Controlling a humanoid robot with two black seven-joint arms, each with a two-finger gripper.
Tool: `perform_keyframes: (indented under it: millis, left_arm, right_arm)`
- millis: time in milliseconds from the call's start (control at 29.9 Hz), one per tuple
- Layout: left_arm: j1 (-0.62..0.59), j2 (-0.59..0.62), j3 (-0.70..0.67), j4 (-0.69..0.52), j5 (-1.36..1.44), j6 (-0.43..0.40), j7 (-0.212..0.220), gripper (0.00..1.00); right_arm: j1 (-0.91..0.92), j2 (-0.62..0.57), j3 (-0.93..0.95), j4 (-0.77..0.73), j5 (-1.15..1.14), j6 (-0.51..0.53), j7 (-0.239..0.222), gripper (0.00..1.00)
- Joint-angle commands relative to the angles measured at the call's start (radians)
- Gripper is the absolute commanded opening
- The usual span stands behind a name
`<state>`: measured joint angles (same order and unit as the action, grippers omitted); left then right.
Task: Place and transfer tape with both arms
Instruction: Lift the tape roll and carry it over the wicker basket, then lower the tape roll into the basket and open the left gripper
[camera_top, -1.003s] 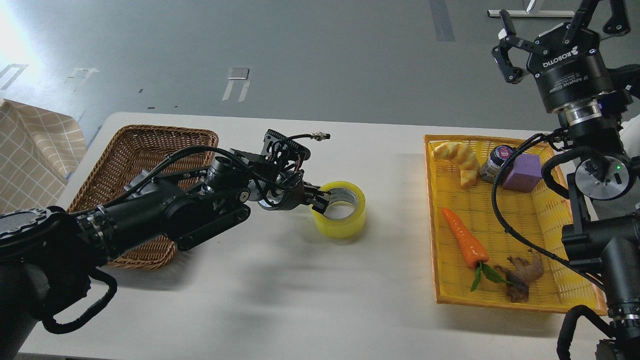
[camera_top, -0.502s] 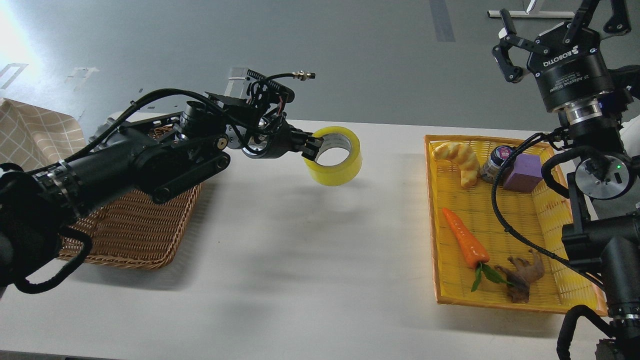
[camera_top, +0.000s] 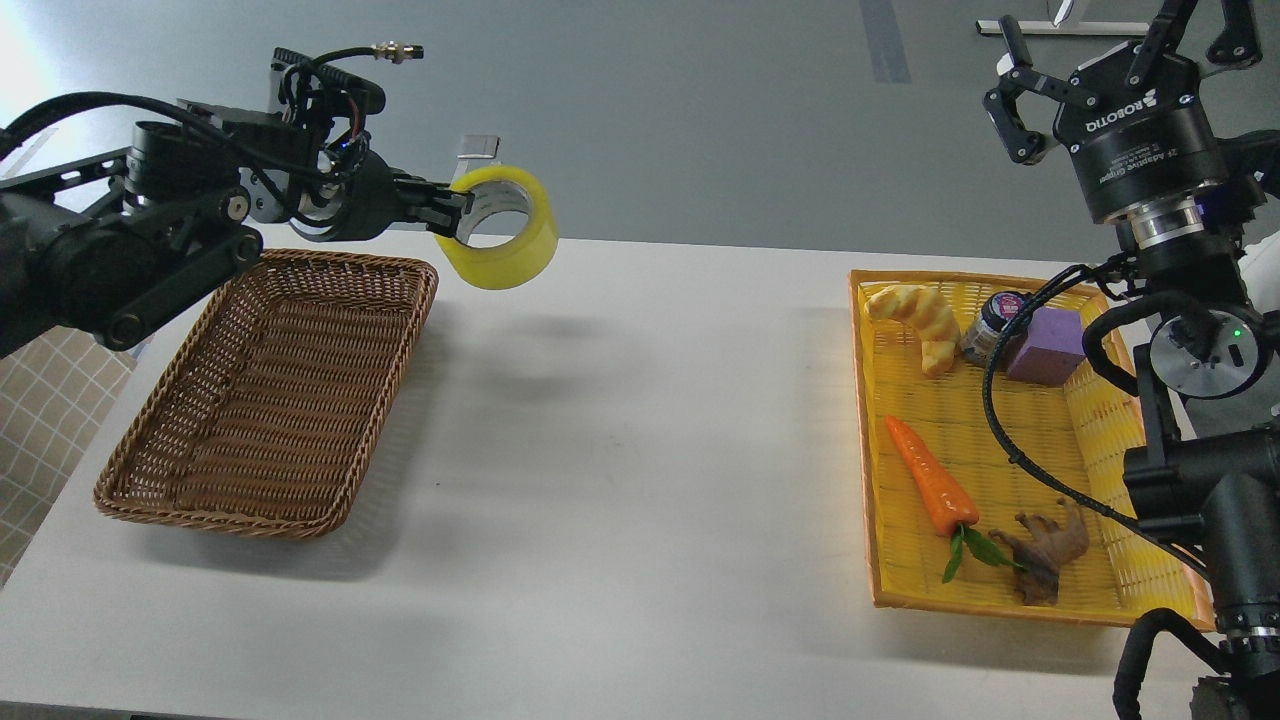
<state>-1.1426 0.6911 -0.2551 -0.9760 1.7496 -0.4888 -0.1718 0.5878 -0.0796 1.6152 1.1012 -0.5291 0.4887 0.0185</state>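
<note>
The yellow tape roll (camera_top: 510, 252) hangs in the air above the table's far edge, just right of the brown wicker basket (camera_top: 270, 390). My left gripper (camera_top: 452, 212) is shut on the roll's left wall, one finger inside the core. The left arm comes in from the upper left. My right gripper (camera_top: 1100, 50) is raised at the top right, above the yellow tray (camera_top: 870, 420). Its fingers are spread open and hold nothing.
The yellow tray holds a bread piece (camera_top: 915, 315), a small jar (camera_top: 992, 322), a purple foam block (camera_top: 1045, 345), a carrot (camera_top: 930, 485) and a brown root (camera_top: 1045, 545). The wicker basket holds nothing. The white table (camera_top: 620, 480) lies between basket and tray.
My left gripper has lifted the tape off the table and carried it up and left, toward the basket's far right corner. The right arm has not moved.
</note>
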Motion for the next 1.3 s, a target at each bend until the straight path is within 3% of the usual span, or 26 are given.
perform_keyframes:
  millis: [0, 468, 870, 1271]
  left_arm:
    - [0.001, 0.071, 0.049, 0.000, 0.001, 0.000, -0.005, 0.00]
    - [0.035, 0.185, 0.198, 0.011, -0.010, 0.000, -0.008, 0.00]
    - [0.112, 0.206, 0.200, 0.025, -0.021, 0.021, -0.009, 0.00]
    - [0.185, 0.189, 0.200, 0.128, -0.124, 0.070, -0.017, 0.00]
  right_arm:
    - [0.000, 0.006, -0.001, -0.001, 0.000, 0.000, 0.000, 1.00]
    - [0.001, 0.032, -0.005, -0.001, 0.000, 0.000, 0.000, 1.00]
    - [0.000, 0.040, -0.009, -0.001, 0.000, 0.000, 0.000, 1.00]
    - [-0.003, 0.041, -0.011, -0.001, 0.000, 0.000, 0.000, 1.00]
